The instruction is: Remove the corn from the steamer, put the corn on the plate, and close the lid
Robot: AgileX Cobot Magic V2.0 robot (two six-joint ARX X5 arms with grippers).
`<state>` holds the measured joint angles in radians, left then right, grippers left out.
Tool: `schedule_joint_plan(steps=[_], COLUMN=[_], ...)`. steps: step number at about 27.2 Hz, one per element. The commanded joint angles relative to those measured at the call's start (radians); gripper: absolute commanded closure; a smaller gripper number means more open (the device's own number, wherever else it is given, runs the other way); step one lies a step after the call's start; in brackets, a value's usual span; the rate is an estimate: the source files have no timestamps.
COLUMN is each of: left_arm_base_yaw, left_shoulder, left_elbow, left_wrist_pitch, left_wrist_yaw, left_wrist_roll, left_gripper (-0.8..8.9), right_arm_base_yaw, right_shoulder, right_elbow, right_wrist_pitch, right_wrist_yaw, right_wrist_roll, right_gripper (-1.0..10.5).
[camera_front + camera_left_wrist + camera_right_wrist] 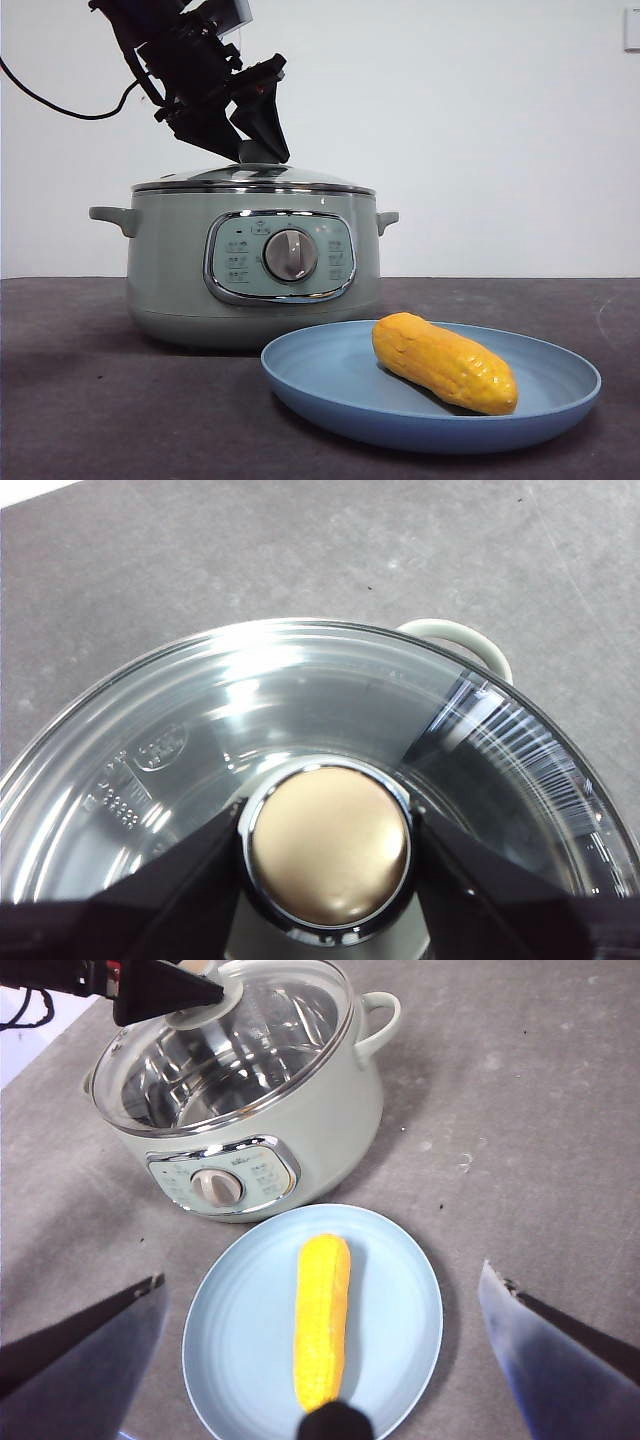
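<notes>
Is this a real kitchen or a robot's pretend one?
Probably a robot test table, not a kitchen: a steamer and a plate with corn sit on a bare grey table before a blank white wall.

Hidden and cut-off parts around the steamer and plate

In the front view the lid's knob (252, 152) is largely covered by the left gripper (262, 150), and the plate (330, 385) hides the steamer's (170, 270) lower front. The left wrist view cuts off the lid (200, 730) at both sides. In the right wrist view a dark blurred shape covers the corn's (322, 1320) near end.
</notes>
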<state>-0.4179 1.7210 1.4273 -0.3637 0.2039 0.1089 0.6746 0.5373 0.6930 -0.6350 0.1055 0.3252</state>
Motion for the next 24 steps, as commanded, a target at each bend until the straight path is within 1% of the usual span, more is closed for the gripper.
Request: schedule_joint_plan(steps=[1, 11, 18, 20, 22, 24], left_arm_base_yaw=[0.006, 0.008, 0.007, 0.007, 0.007, 0.007], left_shoulder=[-0.008, -0.035, -0.142, -0.193, -0.256, -0.327], left_elbow=[-0.001, 0.001, 0.001, 0.001, 0.001, 0.001], left_wrist_pitch=[-0.024, -0.027, -0.062, -0.101, -0.173, -0.272], left_wrist_yaw=[0.007, 0.007, 0.011, 0.013, 0.016, 0.016], left_wrist_roll=[-0.008, -0.008, -0.011, -0.011, -0.011, -0.011], left_gripper=[3.17, 3.10, 3.10, 3.10, 3.10, 3.10], right_arm_base_yaw=[0.002, 0.002, 0.002, 0.002, 0.002, 0.002], right_shoulder=[-0.001, -0.001, -0.001, -0.001, -0.001, -0.001], right_elbow=[-0.007, -0.007, -0.007, -0.007, -0.007, -0.007], right_wrist_pitch=[0.001, -0.033, -0.033, -0.033, -0.033, -0.033], right_wrist_yaw=[-0.001, -0.001, -0.002, -0.003, -0.004, -0.035], right_wrist_roll=[-0.005, -0.005, -0.013, -0.022, -0.032, -0.051], right_gripper=[3.8, 3.8, 3.8, 3.8, 3.8, 3.8])
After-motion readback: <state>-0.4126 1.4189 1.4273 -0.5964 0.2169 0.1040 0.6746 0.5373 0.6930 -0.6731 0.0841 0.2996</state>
